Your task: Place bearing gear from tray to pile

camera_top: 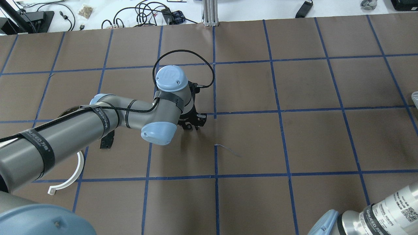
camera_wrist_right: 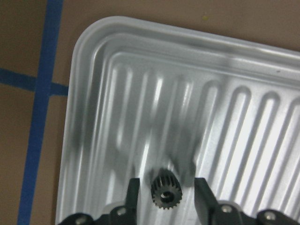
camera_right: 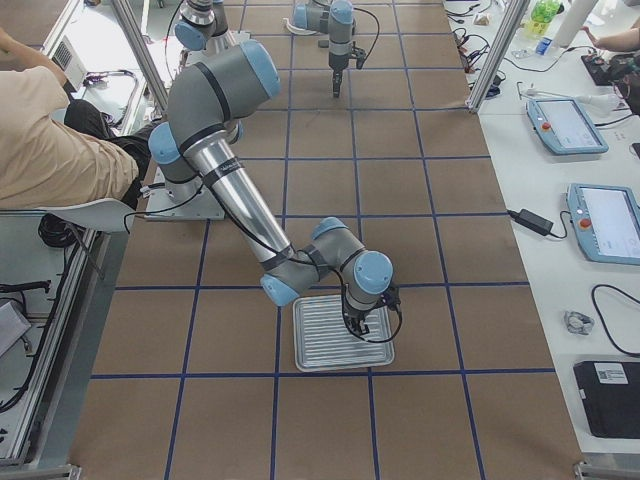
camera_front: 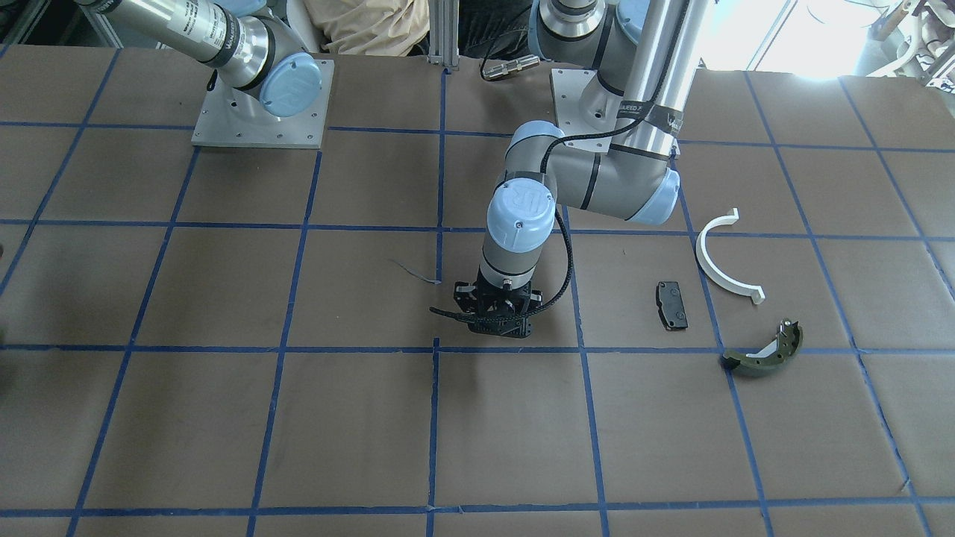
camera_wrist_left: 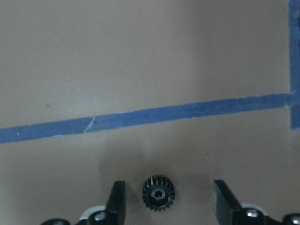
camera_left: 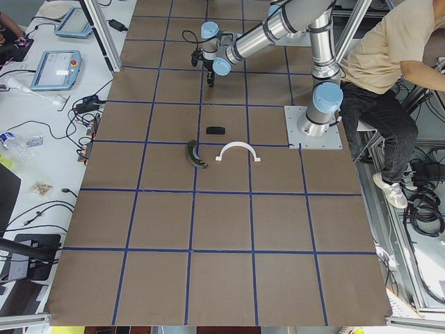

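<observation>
A small black bearing gear [camera_wrist_right: 165, 193] lies in the ribbed silver tray [camera_wrist_right: 93, 37], near its middle. My right gripper [camera_wrist_right: 165, 187] is open and straddles it, with a gap on each side. A second black gear [camera_wrist_left: 159, 193] lies on the brown paper between the open fingers of my left gripper [camera_wrist_left: 168, 199], near the table's middle [camera_front: 496, 328]. The pile lies apart from it on my left: a white half-ring arc [camera_front: 720, 268], a black pad [camera_front: 671, 304] and an olive brake shoe [camera_front: 765, 352].
The tray [camera_right: 330, 335] sits at the table's end on my right. A person [camera_left: 389, 56] sits behind the arm bases. A loose strip of tape [camera_front: 418, 272] curls up near my left gripper. Blue tape lines grid the paper.
</observation>
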`<state>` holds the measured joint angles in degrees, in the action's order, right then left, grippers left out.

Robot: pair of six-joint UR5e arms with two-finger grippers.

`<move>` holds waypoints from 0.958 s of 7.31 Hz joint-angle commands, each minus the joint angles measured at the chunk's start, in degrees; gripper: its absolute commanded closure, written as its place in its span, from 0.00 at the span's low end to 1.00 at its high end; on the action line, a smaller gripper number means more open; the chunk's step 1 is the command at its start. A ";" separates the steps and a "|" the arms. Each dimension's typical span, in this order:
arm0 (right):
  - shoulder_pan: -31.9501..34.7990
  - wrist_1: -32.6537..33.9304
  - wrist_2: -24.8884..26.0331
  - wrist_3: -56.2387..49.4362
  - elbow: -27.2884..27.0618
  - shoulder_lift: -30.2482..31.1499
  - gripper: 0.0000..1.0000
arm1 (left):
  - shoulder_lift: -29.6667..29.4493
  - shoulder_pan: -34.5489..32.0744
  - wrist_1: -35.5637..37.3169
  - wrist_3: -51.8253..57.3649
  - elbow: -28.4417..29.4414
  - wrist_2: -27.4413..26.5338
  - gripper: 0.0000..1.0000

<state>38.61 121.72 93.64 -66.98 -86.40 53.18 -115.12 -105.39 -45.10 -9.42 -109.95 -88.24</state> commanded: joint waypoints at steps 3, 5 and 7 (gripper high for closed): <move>-0.02 0.10 0.14 -0.96 0.00 -0.10 0.60 | 2.26 0.88 -0.34 0.27 1.75 0.00 1.00; -0.02 0.01 0.32 -0.87 0.09 -0.10 0.89 | 5.15 6.48 -3.75 6.04 2.02 -0.09 1.00; -0.02 -0.16 1.28 -1.66 0.35 0.08 1.00 | 8.41 13.51 -9.02 14.22 2.11 -0.09 1.00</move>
<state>38.58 121.70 94.21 -68.31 -86.18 53.13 -108.77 -96.22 -50.85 -0.19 -107.77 -88.32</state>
